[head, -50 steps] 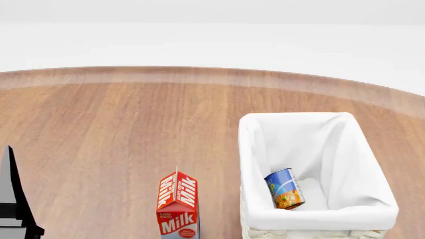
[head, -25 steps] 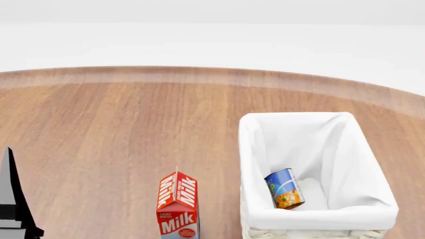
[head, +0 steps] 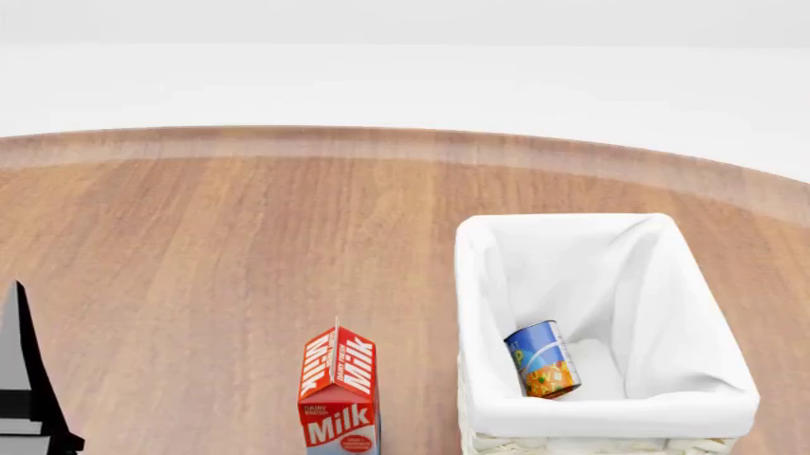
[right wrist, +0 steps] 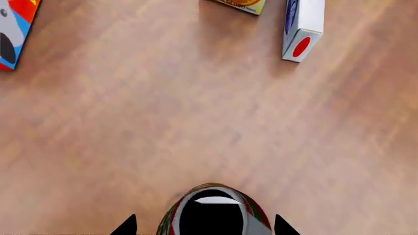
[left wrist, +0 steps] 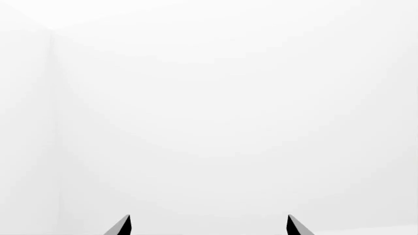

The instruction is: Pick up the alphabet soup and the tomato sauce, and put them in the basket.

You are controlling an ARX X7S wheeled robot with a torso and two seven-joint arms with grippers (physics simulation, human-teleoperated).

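The alphabet soup, a blue can with a yellow-orange picture, lies tilted inside the basket, a cream wicker basket with a white liner at the head view's right. The tomato sauce, a red and green can with a silvery top, stands on the wooden table in the right wrist view. My right gripper is open, its two dark fingertips straddling the can; a small gap shows on one side. My left gripper is open, faces a blank white wall and holds nothing.
A red milk carton stands just left of the basket. A dark part of my left arm shows at the head view's lower left edge. Near the tomato sauce lie a white-and-blue box and a colourful carton.
The dark part of my left arm has sunk very slightly at the head view's edge. The basket, can and milk carton have not moved.
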